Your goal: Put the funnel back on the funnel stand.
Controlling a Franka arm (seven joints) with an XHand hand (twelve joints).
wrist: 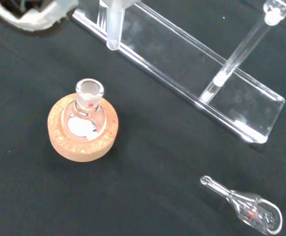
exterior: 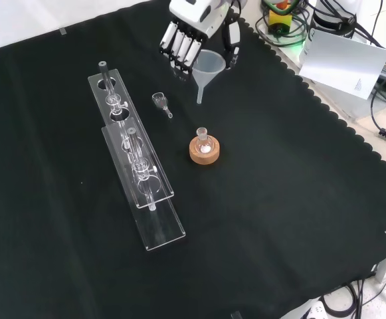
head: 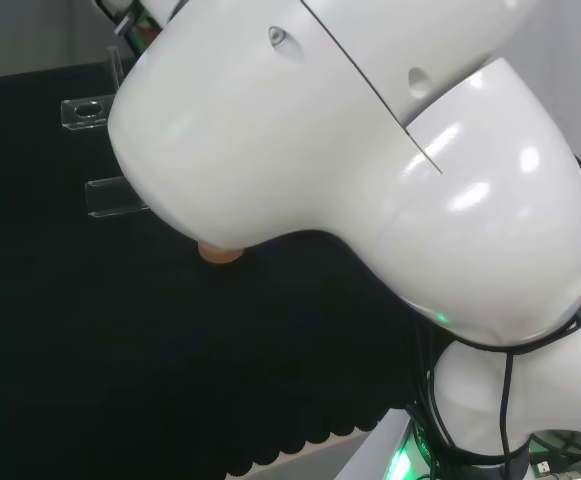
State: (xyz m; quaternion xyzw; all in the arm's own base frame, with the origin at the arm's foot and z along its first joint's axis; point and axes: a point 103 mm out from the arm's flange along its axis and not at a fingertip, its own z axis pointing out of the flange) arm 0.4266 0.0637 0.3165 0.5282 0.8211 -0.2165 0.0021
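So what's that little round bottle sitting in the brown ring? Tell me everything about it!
It is a small flask of clear glass with a round belly and a short neck, open at the top with no stopper. It stands upright in a brown cork ring, which holds it off the black cloth. A small red mark shows on its neck, and something white shows at its bottom, though I cannot tell what that is. Nothing else touches it. In the front view the funnel and the hand are above it.

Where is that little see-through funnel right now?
In the front view the funnel is near the top, held upright in the hand, above the cloth, beyond the small flask on its cork ring.
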